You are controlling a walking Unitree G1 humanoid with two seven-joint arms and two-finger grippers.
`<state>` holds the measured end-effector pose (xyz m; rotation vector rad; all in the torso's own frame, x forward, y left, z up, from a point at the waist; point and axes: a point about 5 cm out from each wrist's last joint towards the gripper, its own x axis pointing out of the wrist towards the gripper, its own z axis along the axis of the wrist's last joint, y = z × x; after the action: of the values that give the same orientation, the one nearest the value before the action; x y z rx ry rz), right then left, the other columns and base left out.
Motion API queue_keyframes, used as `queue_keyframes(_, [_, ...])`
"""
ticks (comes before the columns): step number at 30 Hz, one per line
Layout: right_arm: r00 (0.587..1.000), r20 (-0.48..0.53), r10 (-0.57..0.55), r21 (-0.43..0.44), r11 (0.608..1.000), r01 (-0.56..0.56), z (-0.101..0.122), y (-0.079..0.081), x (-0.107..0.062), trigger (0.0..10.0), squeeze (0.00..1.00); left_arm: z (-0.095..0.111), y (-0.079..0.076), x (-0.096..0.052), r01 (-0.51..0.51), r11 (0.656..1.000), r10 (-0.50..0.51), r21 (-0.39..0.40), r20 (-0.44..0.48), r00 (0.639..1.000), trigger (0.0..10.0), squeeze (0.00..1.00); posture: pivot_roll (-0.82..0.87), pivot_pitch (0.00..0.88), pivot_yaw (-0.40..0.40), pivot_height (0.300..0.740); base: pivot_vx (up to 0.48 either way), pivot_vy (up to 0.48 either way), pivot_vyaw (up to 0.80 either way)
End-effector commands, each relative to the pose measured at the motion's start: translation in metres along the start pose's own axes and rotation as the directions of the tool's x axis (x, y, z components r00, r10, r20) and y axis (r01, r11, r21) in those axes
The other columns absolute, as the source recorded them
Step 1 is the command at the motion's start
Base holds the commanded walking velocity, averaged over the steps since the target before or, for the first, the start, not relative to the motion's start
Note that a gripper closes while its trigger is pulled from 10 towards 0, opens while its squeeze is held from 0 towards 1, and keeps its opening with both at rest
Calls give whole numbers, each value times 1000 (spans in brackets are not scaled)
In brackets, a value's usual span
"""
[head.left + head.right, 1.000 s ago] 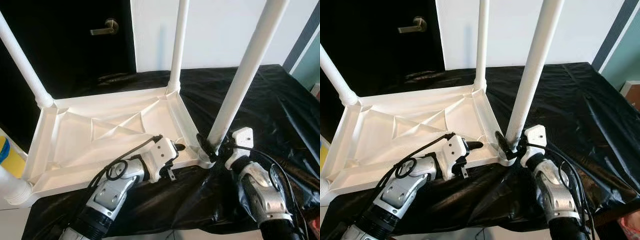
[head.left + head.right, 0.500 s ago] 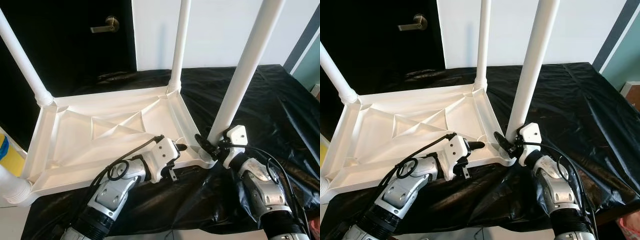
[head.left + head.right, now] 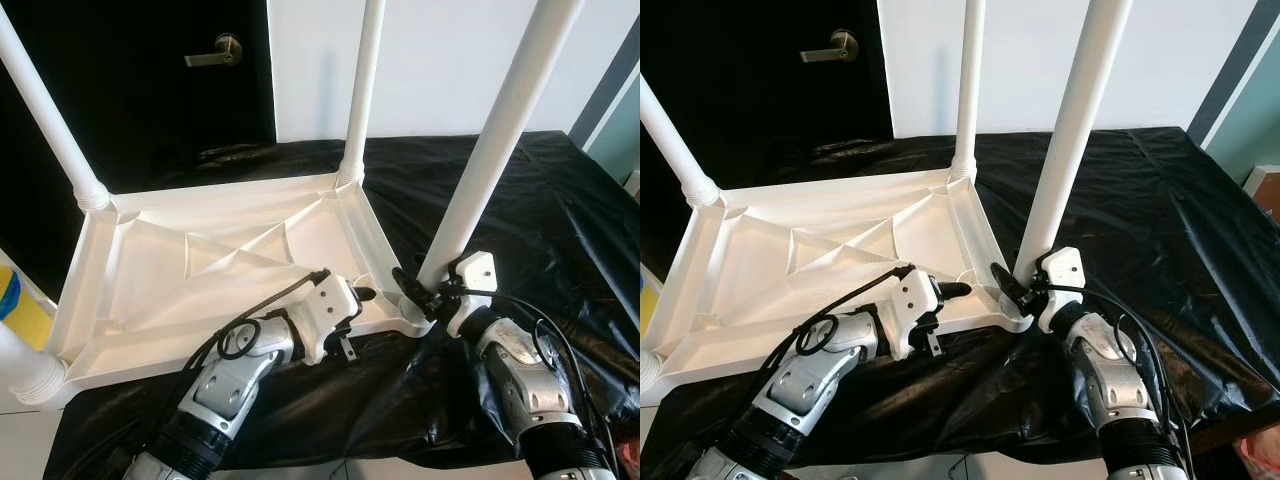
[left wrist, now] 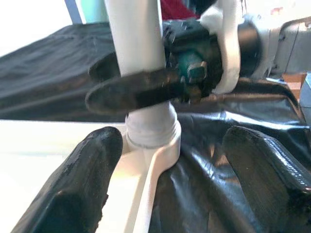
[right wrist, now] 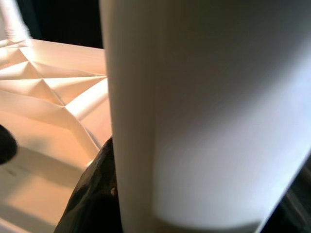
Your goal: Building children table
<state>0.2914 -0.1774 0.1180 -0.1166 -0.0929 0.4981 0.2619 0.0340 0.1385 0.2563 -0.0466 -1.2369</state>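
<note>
The white children's table (image 3: 200, 270) lies upside down on a black cloth (image 3: 560, 200), with its legs standing up. My right gripper (image 3: 420, 295) is shut on the base of the near right leg (image 3: 490, 150), just above its corner socket. One black finger (image 4: 141, 90) crosses the leg (image 4: 138, 43) in the left wrist view. The leg (image 5: 204, 111) is very close in the right wrist view. My left gripper (image 3: 355, 298) is open at the table's near rim, its fingertips (image 4: 77, 184) wide apart and pointing at that corner.
Three more legs stand at the far right (image 3: 360, 90), far left (image 3: 50, 110) and near left (image 3: 20, 370) corners. A dark door with a lever handle (image 3: 222, 48) is behind. A yellow thing (image 3: 15, 310) sits at the left edge.
My right wrist has drawn in closer to the base of the leg. The left arm has held still. The view has shifted slightly.
</note>
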Motion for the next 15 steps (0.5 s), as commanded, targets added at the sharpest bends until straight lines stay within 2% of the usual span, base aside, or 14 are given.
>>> queue_keyframes(1, [990,-112,-90,-15,996,89,-18,-8,-9,10000,0,-3,-1,1,1,1000,-1,-5,-7,1000,10000,0,-56,0,-31,740,0,0,0])
queue_keyframes(3, [990,-112,-90,-15,996,89,-18,-8,-9,10000,0,-3,-1,1,1,1000,-1,-5,-7,1000,10000,0,-56,0,-31,740,0,0,0])
queue_keyframes(7, [977,-122,-172,-22,985,171,-21,-6,-9,10000,0,-3,-3,3,7,1000,-7,-8,-5,1000,10000,0,-61,0,-30,740,0,0,0])
queue_keyframes(9, [941,-133,-310,0,950,313,-23,-3,-10,10000,0,-4,-2,1,3,1000,-3,1,-10,1000,10000,0,-62,0,-30,740,0,0,0])
queue_keyframes(12, [930,-137,-341,7,938,346,-24,-2,-11,10000,0,-4,-1,1,2,1000,-2,3,-11,1000,10000,0,-62,0,-30,740,0,0,0])
queue_keyframes(13, [899,-138,-415,18,907,421,-25,2,-11,10000,0,-3,2,-1,-14,1000,14,9,-13,1000,10000,0,-52,0,-37,740,0,0,0])
queue_keyframes(14, [899,-138,-415,18,907,421,-25,2,-11,10000,0,-3,2,-1,-14,1000,14,9,-13,1000,10000,0,-52,0,-37,740,0,0,0])
queue_keyframes(15, [868,-140,-476,20,875,483,-26,6,-12,10000,0,-3,5,-3,-25,1000,26,11,-14,1000,10000,0,-49,0,-38,740,0,0,0])
